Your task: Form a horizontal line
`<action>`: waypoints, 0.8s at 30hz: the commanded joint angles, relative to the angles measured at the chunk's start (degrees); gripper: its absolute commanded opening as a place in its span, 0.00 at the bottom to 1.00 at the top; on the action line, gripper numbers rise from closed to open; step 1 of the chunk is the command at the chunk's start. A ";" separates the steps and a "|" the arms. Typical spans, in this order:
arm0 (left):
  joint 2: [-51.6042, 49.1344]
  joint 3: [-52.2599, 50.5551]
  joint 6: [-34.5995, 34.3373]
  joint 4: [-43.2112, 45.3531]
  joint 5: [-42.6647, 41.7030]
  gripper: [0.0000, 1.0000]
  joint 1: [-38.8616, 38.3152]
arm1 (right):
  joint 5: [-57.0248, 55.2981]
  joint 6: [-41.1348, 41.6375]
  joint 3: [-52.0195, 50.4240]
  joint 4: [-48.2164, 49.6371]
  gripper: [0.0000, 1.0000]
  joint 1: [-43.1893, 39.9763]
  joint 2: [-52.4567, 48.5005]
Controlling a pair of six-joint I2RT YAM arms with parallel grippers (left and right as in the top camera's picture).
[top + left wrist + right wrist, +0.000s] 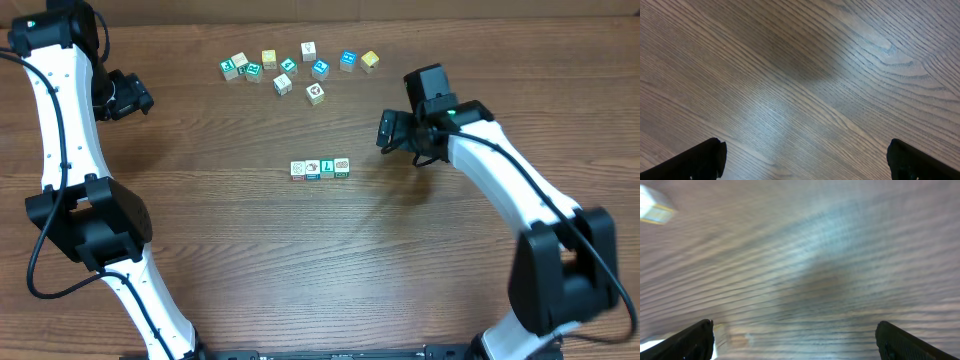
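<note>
Overhead view: fixed, straight down, far, whole brown wood-grain surface (300, 250). Left wrist view: close over the grain, black left claw (805, 162) tips at lower corners. Right wrist view: likewise, blurred, black right claw (795, 340). Shared: surface.

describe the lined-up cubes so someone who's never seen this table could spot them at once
Look at the middle of the wooden table, nearer the robot than the loose scatter of cubes at its far edge. The horizontal line sits there alone: four tiny cubes edge to edge in a straight row, while the others lie apart at odd angles.
</note>
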State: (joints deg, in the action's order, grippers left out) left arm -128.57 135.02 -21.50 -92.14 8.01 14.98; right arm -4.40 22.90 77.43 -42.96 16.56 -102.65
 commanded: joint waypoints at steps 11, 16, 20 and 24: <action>0.07 -0.31 -0.81 -0.09 0.52 1.00 -0.76 | 0.20 -6.86 -0.22 -1.49 1.00 -0.42 17.59; 0.07 -0.31 -0.81 -0.09 0.52 1.00 -0.76 | -0.09 -6.88 -0.22 -1.51 1.00 -0.46 22.95; 0.07 -0.31 -0.81 -0.09 0.52 0.99 -0.76 | -0.70 -7.65 -0.22 -1.33 1.00 -0.57 26.53; 0.07 -0.31 -0.81 -0.09 0.52 1.00 -0.76 | -0.61 -9.49 -0.22 -0.04 1.00 -0.55 29.38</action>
State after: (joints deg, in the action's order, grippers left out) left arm -128.57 135.02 -21.50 -92.14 8.01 14.98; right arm -4.54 15.33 77.43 -43.99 16.43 -75.53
